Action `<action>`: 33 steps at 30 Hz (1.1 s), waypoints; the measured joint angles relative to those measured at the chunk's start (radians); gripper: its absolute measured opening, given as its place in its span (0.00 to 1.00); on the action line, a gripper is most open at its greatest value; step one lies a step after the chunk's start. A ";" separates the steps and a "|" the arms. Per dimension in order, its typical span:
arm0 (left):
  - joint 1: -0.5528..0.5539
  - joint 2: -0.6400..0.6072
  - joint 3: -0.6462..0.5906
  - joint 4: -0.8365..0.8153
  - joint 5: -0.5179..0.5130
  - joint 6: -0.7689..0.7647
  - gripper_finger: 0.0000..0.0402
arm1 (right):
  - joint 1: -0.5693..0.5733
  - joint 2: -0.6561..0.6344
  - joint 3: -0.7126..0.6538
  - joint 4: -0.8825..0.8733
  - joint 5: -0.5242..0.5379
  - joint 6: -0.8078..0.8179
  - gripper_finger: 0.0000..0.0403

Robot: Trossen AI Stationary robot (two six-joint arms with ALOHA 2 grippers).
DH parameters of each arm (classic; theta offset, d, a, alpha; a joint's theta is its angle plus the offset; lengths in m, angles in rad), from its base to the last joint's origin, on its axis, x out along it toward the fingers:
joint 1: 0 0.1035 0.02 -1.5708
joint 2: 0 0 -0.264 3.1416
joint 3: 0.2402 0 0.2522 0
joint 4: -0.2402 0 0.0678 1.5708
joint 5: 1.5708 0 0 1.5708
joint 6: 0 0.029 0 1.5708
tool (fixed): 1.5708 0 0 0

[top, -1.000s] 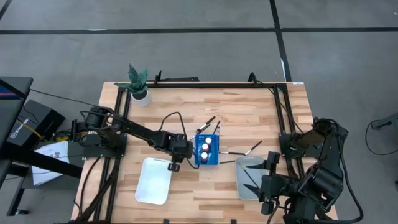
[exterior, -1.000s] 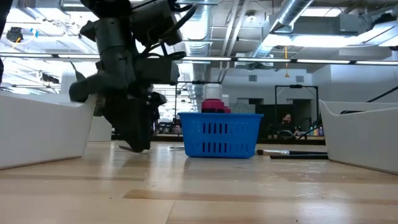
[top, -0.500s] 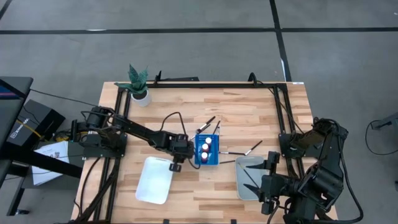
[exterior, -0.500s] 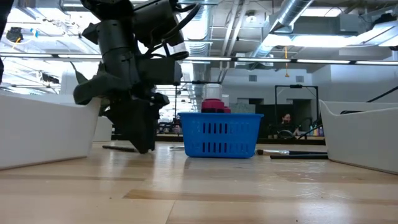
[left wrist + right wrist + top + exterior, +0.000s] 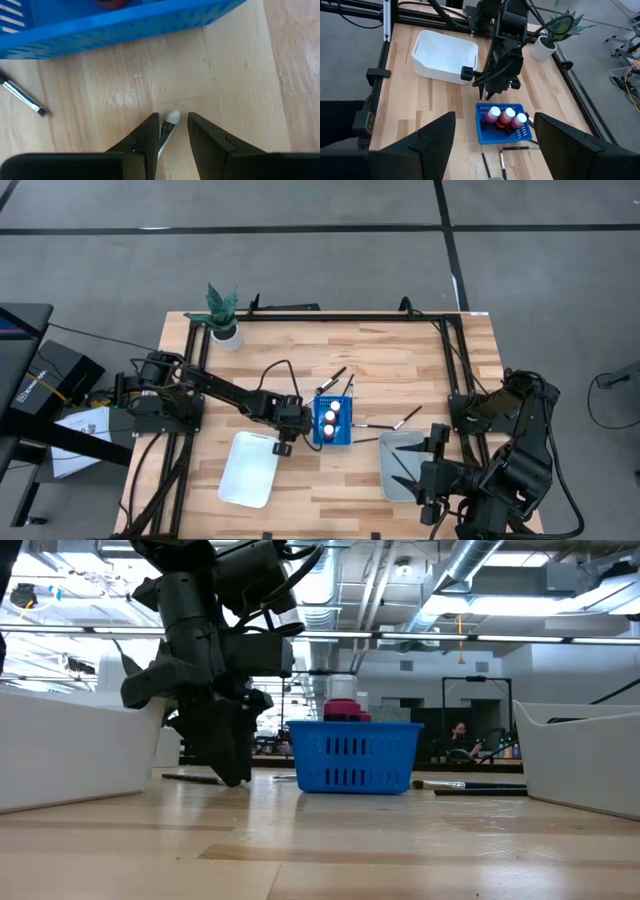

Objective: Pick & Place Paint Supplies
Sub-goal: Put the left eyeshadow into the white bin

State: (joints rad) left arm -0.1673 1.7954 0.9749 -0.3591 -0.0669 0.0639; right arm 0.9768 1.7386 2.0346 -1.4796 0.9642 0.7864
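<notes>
Left gripper (image 5: 170,134) part open around brush (image 5: 168,128), beside blue rack (image 5: 120,22)

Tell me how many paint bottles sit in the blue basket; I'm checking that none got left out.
3 paint bottles, side by side in a row inside the blue basket, all white-capped. None shows elsewhere on the table, though one could be hidden.

You can see some small white letters on the black box (image 5: 38,385) off the left side of the table (image 5: 400,355), but they are too tiny to read, and no other words or numbers show.
</notes>
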 joint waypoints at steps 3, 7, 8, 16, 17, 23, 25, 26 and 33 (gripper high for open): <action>0.000 0.000 0.000 0.000 0.001 0.000 0.23 | 0.000 0.000 0.000 0.000 -0.004 0.000 0.66; 0.000 0.000 0.000 0.000 0.013 -0.001 0.16 | 0.000 0.000 0.000 0.000 -0.007 0.000 0.66; 0.000 0.000 0.000 0.001 0.021 -0.002 0.14 | 0.000 0.000 0.000 0.000 -0.007 0.000 0.66; 0.000 0.000 0.000 -0.003 0.023 -0.020 0.01 | 0.000 0.000 0.000 0.000 -0.021 0.000 0.66; 0.001 0.000 0.000 -0.004 0.023 -0.024 0.01 | 0.000 0.000 0.000 0.001 -0.022 0.000 0.66; 0.005 -0.007 0.000 -0.011 0.018 -0.043 0.00 | 0.000 0.000 0.000 0.001 -0.022 0.000 0.66; 0.005 -0.009 0.000 -0.003 0.015 -0.043 0.00 | 0.000 0.000 0.000 0.001 -0.022 0.000 0.66; 0.005 -0.017 0.000 -0.014 0.014 -0.043 0.00 | 0.000 0.000 0.000 0.002 -0.022 0.000 0.66; 0.005 -0.091 -0.001 -0.028 0.000 -0.046 0.00 | 0.000 0.000 0.000 0.006 -0.022 0.000 0.66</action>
State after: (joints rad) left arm -0.1623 1.7040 0.9741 -0.3866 -0.0665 0.0181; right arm 0.9768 1.7386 2.0350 -1.4734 0.9424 0.7866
